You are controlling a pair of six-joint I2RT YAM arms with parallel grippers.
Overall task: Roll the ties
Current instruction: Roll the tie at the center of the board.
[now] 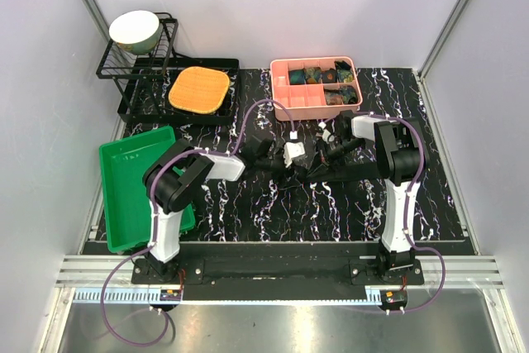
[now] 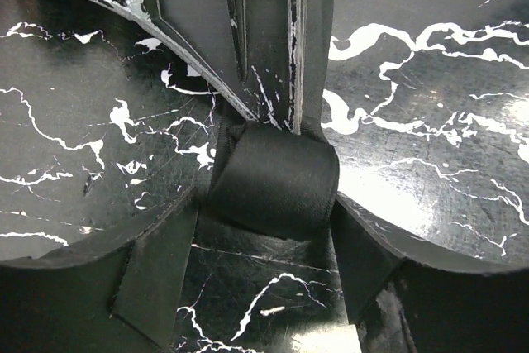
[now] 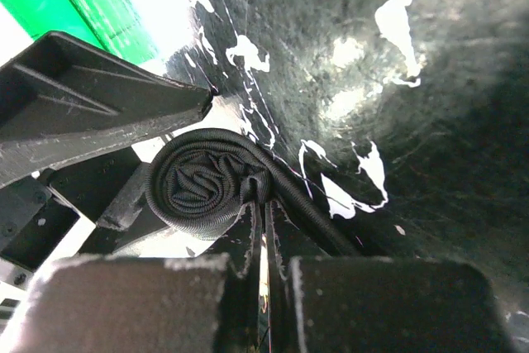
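On the black marble-patterned table (image 1: 273, 212), mid-table between your two arms, lies the black fabric necktie (image 2: 273, 175), wound into a tight roll. Its long axis runs across the left gripper (image 2: 266, 202), from one finger to the other; those jaws stand apart, flanking the roll's ends. The right gripper (image 3: 264, 204), reaching in from the right, is pinched together on the necktie's outer layer

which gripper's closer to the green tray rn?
Left. The left gripper sits at the rolled tie mid-table, on the side toward the green tray. The right gripper pinches the same tie from the far side, so it is slightly farther from the tray.
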